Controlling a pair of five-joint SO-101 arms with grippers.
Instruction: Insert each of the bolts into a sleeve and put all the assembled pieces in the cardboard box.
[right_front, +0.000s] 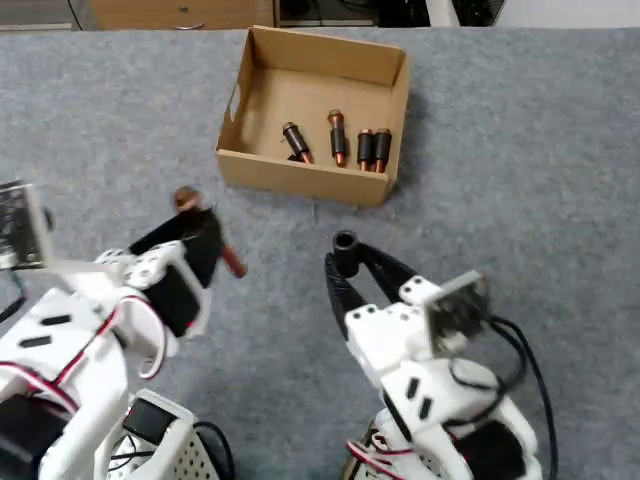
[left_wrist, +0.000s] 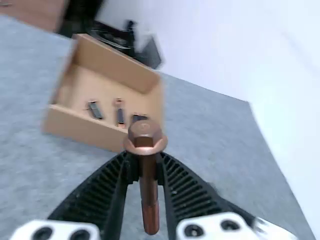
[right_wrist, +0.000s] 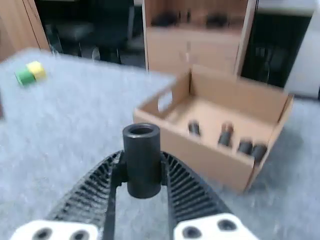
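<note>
Clamped in left gripper (left_wrist: 145, 162): copper bolt (left_wrist: 148, 195), hex head past the fingertips. Beyond, on grey carpet (left_wrist: 215, 130): open cardboard box (left_wrist: 85, 131), several bolt-sleeve pieces (left_wrist: 119, 112) inside.

Our left gripper (right_front: 203, 232) hangs in front of the cardboard box (right_front: 300, 177), off its left corner, jaws clamped across the shank of a bolt (right_front: 186, 200). Our right gripper (right_front: 346, 262) stands just before the box's front wall, pinching an upright sleeve (right_front: 345, 241). Both our arms point towards the box.
</note>
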